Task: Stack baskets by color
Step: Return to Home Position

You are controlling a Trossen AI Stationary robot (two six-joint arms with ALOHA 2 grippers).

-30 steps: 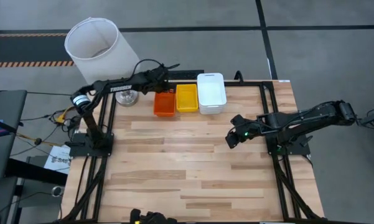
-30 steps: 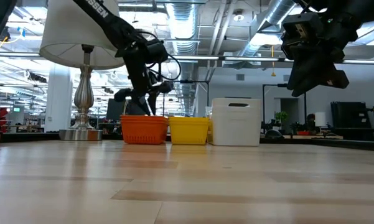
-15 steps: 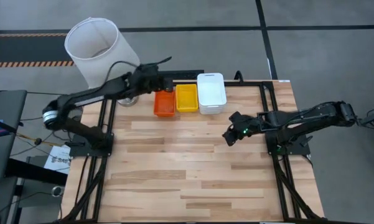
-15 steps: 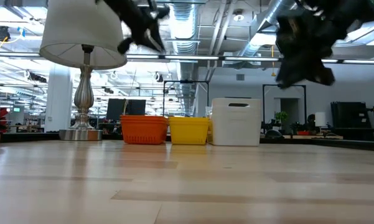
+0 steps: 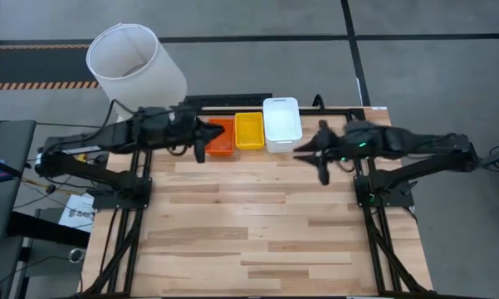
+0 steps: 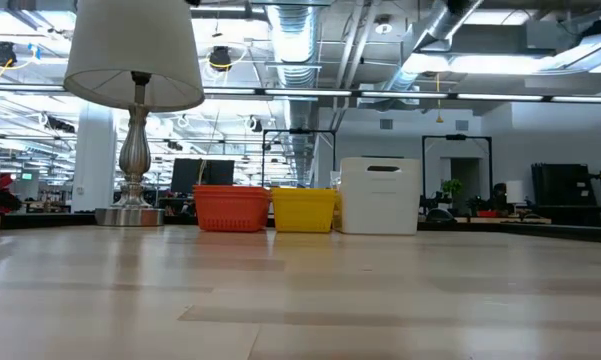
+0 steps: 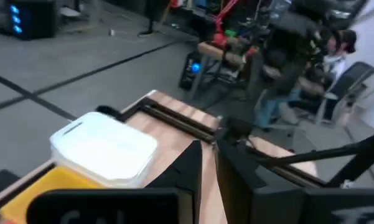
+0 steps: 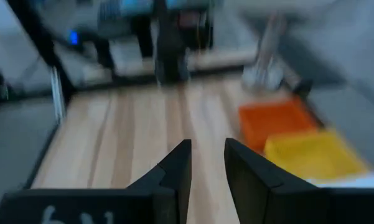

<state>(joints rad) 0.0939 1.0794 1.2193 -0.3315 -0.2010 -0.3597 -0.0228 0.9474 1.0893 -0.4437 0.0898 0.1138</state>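
The baskets stand in a row at the table's far edge, bottoms on the wood: orange (image 5: 220,138), yellow (image 5: 249,130), white (image 5: 281,124). From table height the orange (image 6: 231,207), the yellow (image 6: 303,209) and the taller white (image 6: 380,195) show side by side. My left gripper (image 5: 206,138) hangs high, just left of the orange one, shut and with nothing in it (image 7: 208,165). My right gripper (image 5: 304,152) hangs high, right of the white one, partly open with nothing in it (image 8: 207,162). Neither shows in the low view.
A lamp with a big white shade (image 5: 133,60) and a metal foot (image 6: 132,160) stands at the far left corner, beside the orange basket. Bare wood (image 5: 257,224) stretches from the baskets to the near edge.
My left gripper has drawn back from over the orange basket, toward the table's left and near side. It has risen and tipped up to nearly level. My right gripper has risen and rolled. Both have left the low view. The baskets have stayed put.
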